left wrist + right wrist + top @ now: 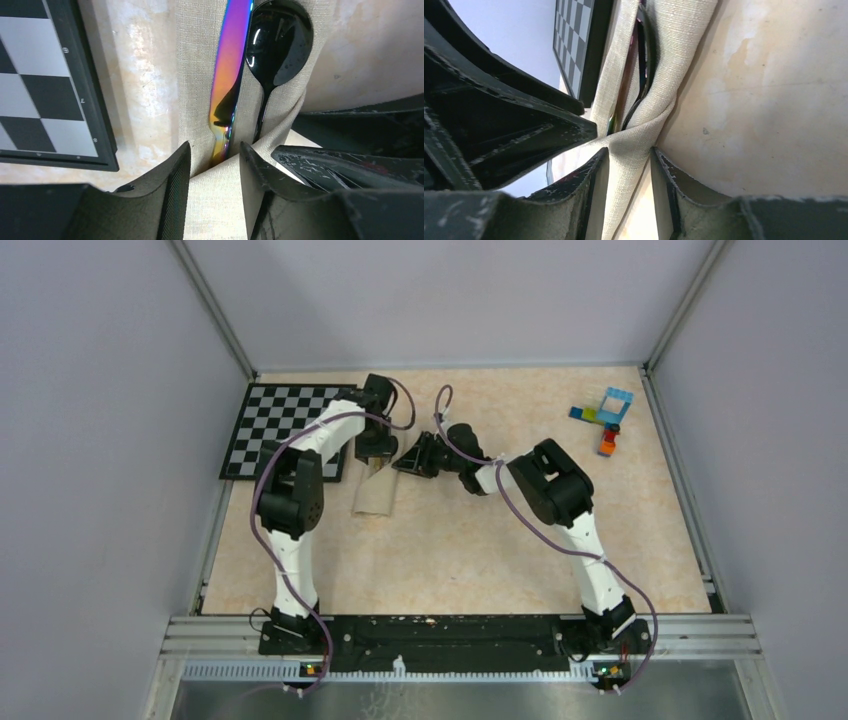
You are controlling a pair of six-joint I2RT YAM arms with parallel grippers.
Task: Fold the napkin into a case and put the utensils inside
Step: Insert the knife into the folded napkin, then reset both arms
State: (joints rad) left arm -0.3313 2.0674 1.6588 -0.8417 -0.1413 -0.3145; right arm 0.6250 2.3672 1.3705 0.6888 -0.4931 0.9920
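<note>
The napkin [375, 497] lies folded as a narrow cream case beside the chequered board. Two utensils stick out of its pocket: a rainbow-tinted knife [227, 75] and a black spoon [277, 45]. My left gripper [215, 170] stands over the pocket's mouth, its jaws apart, with the flat front layer of cloth [215, 210] lying between the fingers. My right gripper [630, 160] is partly open around a raised, twisted fold of the napkin [674, 40] at the pocket's right edge. Dark utensil handles [641, 55] show inside the fold. In the top view both grippers [376, 462] [405, 460] meet at the pocket's mouth.
The black-and-white chequered board [275, 425] lies just left of the case, its black frame [95, 100] close to the cloth. Small coloured toy bricks [608, 415] sit at the far right. Grey walls close the table on three sides.
</note>
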